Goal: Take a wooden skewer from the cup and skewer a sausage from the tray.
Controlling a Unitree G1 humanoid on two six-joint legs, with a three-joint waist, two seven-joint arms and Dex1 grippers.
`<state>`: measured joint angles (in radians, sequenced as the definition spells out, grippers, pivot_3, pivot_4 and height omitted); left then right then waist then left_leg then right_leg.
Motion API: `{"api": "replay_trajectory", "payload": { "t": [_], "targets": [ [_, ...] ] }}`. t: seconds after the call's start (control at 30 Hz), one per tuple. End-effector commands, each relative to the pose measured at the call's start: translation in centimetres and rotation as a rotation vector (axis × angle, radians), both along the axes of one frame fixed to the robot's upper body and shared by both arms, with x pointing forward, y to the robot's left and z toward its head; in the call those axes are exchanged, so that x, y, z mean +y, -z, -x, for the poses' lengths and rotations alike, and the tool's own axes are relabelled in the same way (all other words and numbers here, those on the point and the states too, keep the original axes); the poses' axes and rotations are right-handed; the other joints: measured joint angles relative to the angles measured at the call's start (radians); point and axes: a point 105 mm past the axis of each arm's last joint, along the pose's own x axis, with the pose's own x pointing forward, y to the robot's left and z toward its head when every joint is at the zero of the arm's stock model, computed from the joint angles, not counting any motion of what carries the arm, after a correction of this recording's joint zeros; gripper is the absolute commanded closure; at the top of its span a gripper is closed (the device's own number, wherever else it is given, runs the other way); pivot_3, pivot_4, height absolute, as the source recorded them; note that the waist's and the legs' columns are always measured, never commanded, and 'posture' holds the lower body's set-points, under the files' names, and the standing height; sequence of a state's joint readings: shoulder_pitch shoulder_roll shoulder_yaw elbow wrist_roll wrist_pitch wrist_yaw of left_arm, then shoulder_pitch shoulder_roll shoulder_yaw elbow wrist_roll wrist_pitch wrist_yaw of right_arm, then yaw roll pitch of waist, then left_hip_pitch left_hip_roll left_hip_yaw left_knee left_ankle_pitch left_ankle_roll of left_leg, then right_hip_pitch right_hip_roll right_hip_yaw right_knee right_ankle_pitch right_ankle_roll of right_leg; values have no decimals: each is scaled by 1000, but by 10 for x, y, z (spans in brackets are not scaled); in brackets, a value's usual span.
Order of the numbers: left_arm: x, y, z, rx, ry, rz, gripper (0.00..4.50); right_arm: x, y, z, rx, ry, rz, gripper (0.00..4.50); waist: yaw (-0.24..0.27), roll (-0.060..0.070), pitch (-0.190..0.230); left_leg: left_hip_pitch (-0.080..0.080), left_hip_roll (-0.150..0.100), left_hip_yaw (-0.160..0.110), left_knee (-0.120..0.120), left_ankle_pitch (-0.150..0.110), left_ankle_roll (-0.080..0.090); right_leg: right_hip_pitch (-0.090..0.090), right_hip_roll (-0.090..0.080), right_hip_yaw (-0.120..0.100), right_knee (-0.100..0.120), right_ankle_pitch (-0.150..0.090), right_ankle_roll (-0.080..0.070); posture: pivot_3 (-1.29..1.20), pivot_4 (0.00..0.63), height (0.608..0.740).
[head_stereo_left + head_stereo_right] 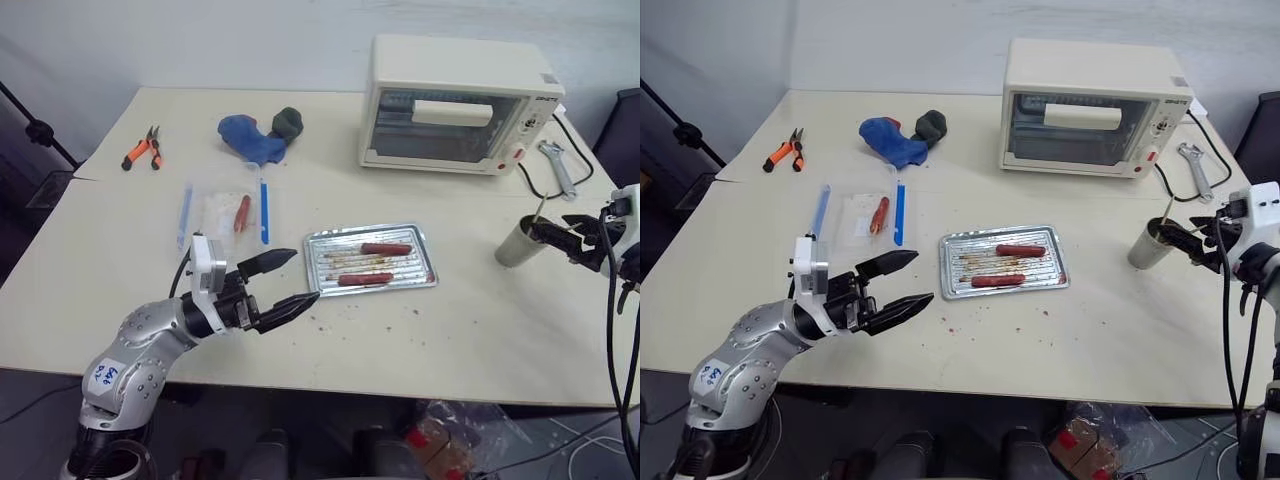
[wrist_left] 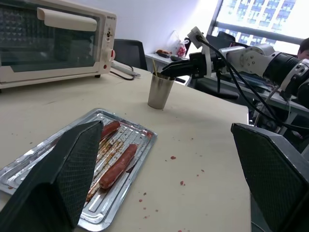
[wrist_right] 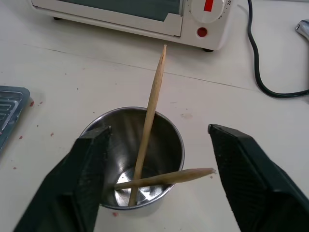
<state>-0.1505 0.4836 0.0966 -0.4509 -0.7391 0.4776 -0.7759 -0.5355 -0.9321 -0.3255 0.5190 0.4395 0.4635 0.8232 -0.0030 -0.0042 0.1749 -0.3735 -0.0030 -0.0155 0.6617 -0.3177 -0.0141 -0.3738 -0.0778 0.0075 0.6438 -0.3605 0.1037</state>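
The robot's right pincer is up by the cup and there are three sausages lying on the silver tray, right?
Not quite. The tray holds two sausages, not three: one sausage nearer the toaster oven and another sausage nearer the robot, as the left eye view shows. The rest is right: the right pincer is at the cup.

The right arm [image 1: 622, 240] runs off the head view's edge. In the right wrist view the tray [image 3: 8, 108] shows as a cut-off corner, the oven [image 3: 145, 17] loses its top, and a skewer's [image 3: 147, 130] foot is hidden by the cup [image 3: 166, 140] wall. In the left wrist view, a finger [image 2: 63, 179] covers part of one sausage [image 2: 110, 129].
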Motion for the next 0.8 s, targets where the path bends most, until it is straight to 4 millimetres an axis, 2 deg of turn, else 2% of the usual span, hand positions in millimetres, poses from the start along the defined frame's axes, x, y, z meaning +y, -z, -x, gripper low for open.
{"api": "replay_trajectory", "payload": {
  "t": [0.03, 0.27, 0.37, 0.57, 0.67, 0.8],
  "targets": [
    [-2, -8, 5, -52, 1, -6, 0, -3, -17, 1, -55, 4, 6, 2229, 0, 0, 0, 0, 0, 0, 0, 0, 0, 0, 0, 0, 0, 0, 0, 0, 150, 740],
    [-3, -7, 2, -62, -3, -6, 0, -2, -23, 5, -72, -18, 2, 4490, 0, 0, 0, 0, 0, 0, 0, 0, 0, 0, 0, 0, 0, 0, 0, 0, 150, 740],
    [-3, -7, 1, -69, -1, -13, 0, 4, -32, 8, -110, -66, -5, 4490, 0, 0, 0, 0, 0, 0, 0, 0, 0, 0, 0, 0, 0, 0, 0, 0, 150, 740],
    [-3, -5, -1, -77, 2, -25, 0, 1, -57, 22, -161, -107, 7, 4490, 1, 0, 0, 0, 0, 0, 0, 0, 0, 0, 0, 0, 0, 0, 0, 0, 150, 740],
    [-2, -4, -2, -79, 6, -32, 0, 4, -88, 39, -178, -189, -23, 4490, 2, 2, 1, 0, 0, 0, 0, 0, 0, 0, 0, 0, 0, 0, 0, 0, 150, 740],
    [-1, -3, -2, -75, 20, -43, 0, 21, -113, 60, -139, -334, -116, 4490, 2, 3, 2, -1, 0, 0, 0, -1, 1, 0, 0, 0, -1, 0, 0, 0, 150, 740]
  ]
}}
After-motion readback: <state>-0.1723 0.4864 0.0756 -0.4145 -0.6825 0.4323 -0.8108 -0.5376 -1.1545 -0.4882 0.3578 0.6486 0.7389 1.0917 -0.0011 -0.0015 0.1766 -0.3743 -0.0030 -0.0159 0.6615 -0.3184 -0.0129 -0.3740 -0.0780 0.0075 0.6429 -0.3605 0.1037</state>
